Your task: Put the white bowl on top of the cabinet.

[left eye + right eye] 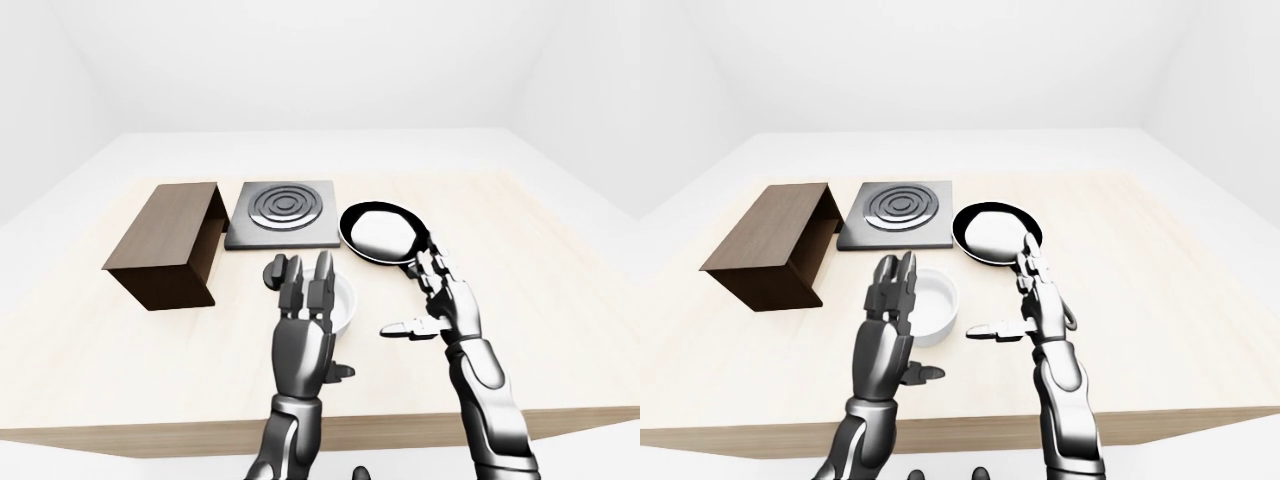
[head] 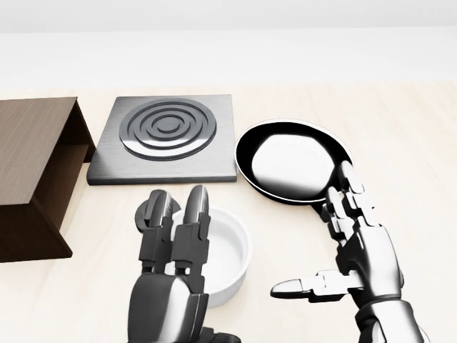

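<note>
head view:
white bowl (image 2: 221, 257): upright on the table (image 2: 400, 143), below the stove plate (image 2: 166, 138), well left of the pan's handle end; left part hidden by left hand
left hand (image 2: 171, 282): fingers straight up, spread, not gripping; overlaps bowl's left rim, contact can't tell
right hand (image 2: 357, 254): right of bowl, apart from it; fingers extended, thumb pointing left twd bowl, holds nothing
pan (image 2: 293, 158): black, shiny, above-right of bowl, beside stove plate
knob (image 2: 153, 207): dark, round, above-left of bowl, mostly behind left fingers

eye views:
cabinet (image 1: 170, 243): brown wood box, open side facing stove plate, well left of bowl; top bare
bowl vs cabinet: bowl sits on table, not on cabinet
both arms: enter from bottom edge, either side of bowl
</note>
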